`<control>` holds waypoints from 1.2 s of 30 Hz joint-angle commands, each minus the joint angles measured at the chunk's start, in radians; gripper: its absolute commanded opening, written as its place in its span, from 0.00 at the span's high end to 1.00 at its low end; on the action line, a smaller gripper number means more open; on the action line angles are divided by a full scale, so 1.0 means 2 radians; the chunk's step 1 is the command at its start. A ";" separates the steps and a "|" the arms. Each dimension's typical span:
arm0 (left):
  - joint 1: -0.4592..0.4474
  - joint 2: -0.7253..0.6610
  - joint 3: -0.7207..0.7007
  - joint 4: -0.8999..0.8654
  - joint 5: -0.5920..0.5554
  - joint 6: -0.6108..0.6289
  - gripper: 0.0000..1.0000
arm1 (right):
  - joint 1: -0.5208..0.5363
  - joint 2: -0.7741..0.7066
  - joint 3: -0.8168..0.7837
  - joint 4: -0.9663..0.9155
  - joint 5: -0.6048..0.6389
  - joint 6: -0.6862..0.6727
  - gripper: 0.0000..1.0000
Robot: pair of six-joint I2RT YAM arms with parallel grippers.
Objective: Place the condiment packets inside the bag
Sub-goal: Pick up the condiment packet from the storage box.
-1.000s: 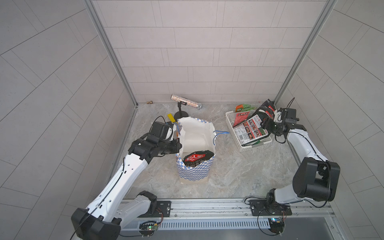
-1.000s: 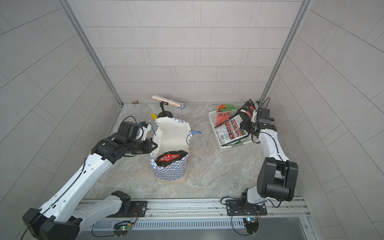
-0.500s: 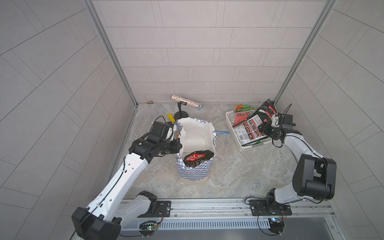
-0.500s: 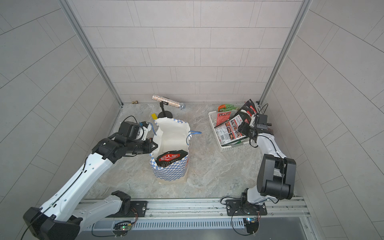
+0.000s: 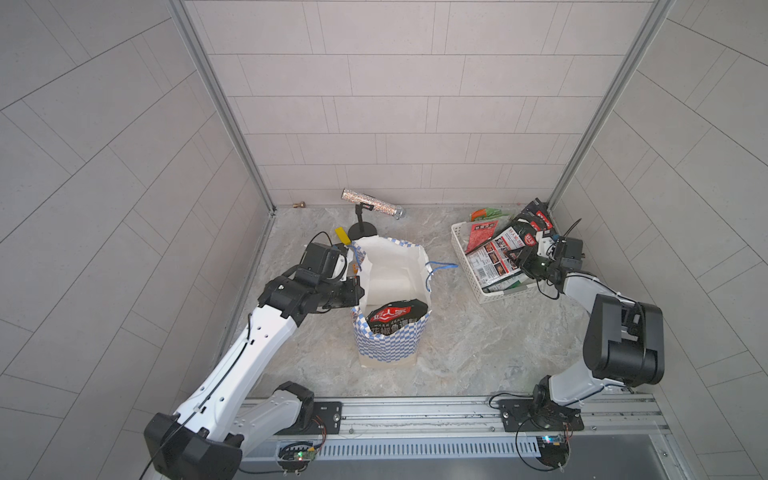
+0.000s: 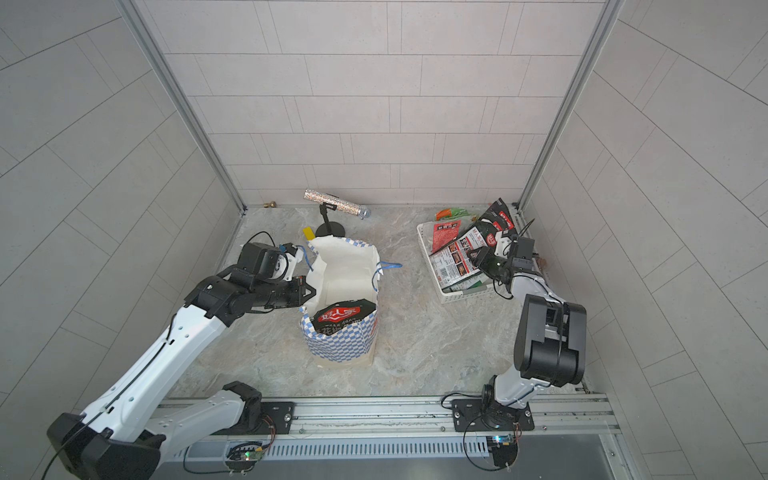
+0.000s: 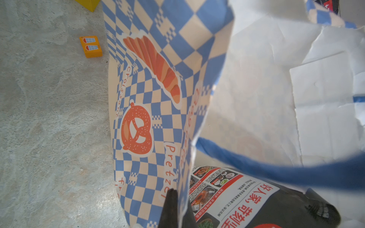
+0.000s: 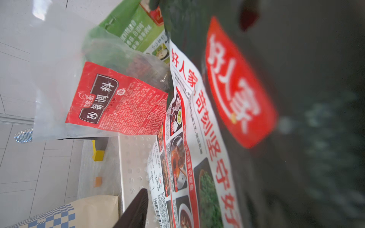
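Several packets (image 5: pixel 496 259) crowd basket (image 5: pixel 460 249) (silver tube (image 5: pixel 371 202), yellow block (image 5: pixel 341 235) behind bag (image 5: pixel 388 345)).

The bag (image 5: pixel 386 345) is standing in the middle of the table (image 5: pixel 478 345), with one packet (image 5: pixel 397 316) lying inside it and the left end effector (image 5: pixel 356 286) sitting at its left rim. Behind it, a tube (image 5: pixel 370 202) is resting on a stand (image 5: pixel 362 228). To the right rear, a basket (image 5: pixel 498 296) is holding more packets (image 5: pixel 494 259), with the right end effector (image 5: pixel 527 266) at their right edge.

Left fingers (image 7: pixel 169 207) clamped; right arm (image 5: pixel 584 286) outstretched.
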 commanded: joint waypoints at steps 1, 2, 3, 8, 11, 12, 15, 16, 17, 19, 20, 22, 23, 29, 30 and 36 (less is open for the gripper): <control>-0.001 0.008 -0.010 -0.010 -0.020 0.011 1.00 | 0.009 0.004 -0.004 0.033 -0.023 0.015 0.57; 0.000 0.009 -0.009 -0.010 -0.020 0.011 1.00 | 0.011 0.004 -0.006 0.033 -0.018 0.014 0.63; 0.000 0.009 -0.010 -0.011 -0.020 0.011 1.00 | 0.012 0.003 -0.006 0.029 -0.013 0.011 0.68; -0.001 0.008 -0.010 -0.011 -0.021 0.010 1.00 | 0.013 -0.036 -0.013 0.011 0.022 -0.008 1.00; 0.000 0.007 -0.010 -0.011 -0.021 0.010 1.00 | 0.016 -0.098 -0.015 -0.015 0.058 -0.035 1.00; 0.000 0.008 -0.010 -0.011 -0.021 0.010 1.00 | 0.018 -0.125 -0.013 -0.028 0.072 -0.048 1.00; 0.000 0.008 -0.010 -0.011 -0.022 0.010 1.00 | 0.035 -0.202 -0.008 -0.075 0.138 -0.089 1.00; 0.000 0.008 -0.010 -0.011 -0.023 0.010 1.00 | 0.046 -0.243 -0.006 -0.091 0.162 -0.109 1.00; 0.000 0.008 -0.011 -0.011 -0.023 0.010 1.00 | 0.053 -0.277 -0.003 -0.103 0.168 -0.123 1.00; -0.001 0.008 -0.011 -0.011 -0.025 0.010 1.00 | 0.075 -0.324 0.010 -0.122 0.183 -0.148 1.00; 0.000 0.009 -0.011 -0.011 -0.024 0.010 1.00 | 0.089 -0.343 0.019 -0.131 0.191 -0.156 1.00; -0.001 0.011 -0.010 -0.011 -0.023 0.010 1.00 | 0.119 -0.380 0.040 -0.134 0.202 -0.178 1.00; 0.000 0.011 -0.010 -0.012 -0.022 0.010 1.00 | 0.137 -0.396 0.054 -0.132 0.205 -0.191 1.00; -0.001 0.011 -0.011 -0.012 -0.023 0.010 1.00 | 0.242 -0.410 0.184 -0.126 0.171 -0.239 1.00; -0.001 0.011 -0.011 -0.012 -0.024 0.010 1.00 | 0.257 -0.401 0.206 -0.120 0.162 -0.236 1.00; 0.000 0.010 -0.008 -0.011 -0.021 0.010 1.00 | 0.353 -0.330 0.274 -0.065 0.138 -0.194 1.00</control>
